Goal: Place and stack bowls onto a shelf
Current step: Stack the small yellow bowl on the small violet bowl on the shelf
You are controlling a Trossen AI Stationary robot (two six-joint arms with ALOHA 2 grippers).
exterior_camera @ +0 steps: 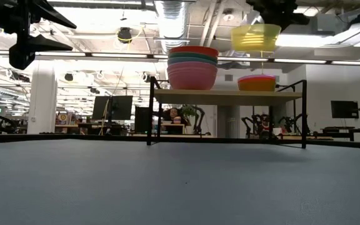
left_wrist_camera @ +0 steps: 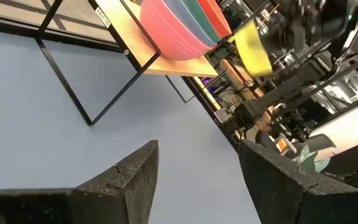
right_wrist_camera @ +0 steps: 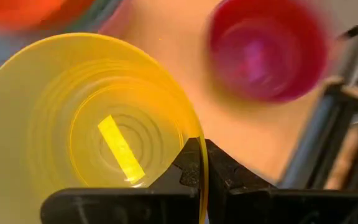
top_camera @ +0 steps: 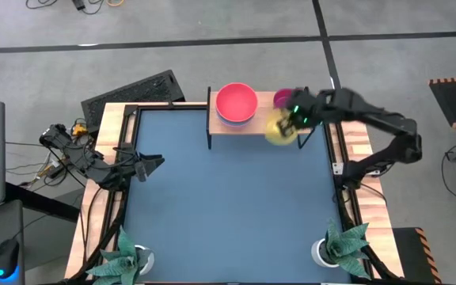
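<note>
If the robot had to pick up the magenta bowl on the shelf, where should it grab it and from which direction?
Probably the rim, from above. The magenta bowl sits upright and open-mouthed on the shelf, so one finger can go inside the thin wall and one outside. The right gripper holds the yellow bowl that same way, and is nearest.

The yellow bowl [right_wrist_camera: 92, 130] is thin, translucent plastic with a glossy, ringed inside; the right claw [right_wrist_camera: 202, 163] pinching its rim has matt black fingers. The magenta bowl [right_wrist_camera: 267, 50] and the stacked bowls [exterior_camera: 192, 67] look like smooth plastic. The shelf [exterior_camera: 230, 96] has a pale matt wooden board on thin black metal legs. The counter [top_camera: 228, 198] is matt blue, edged in wood.
</note>
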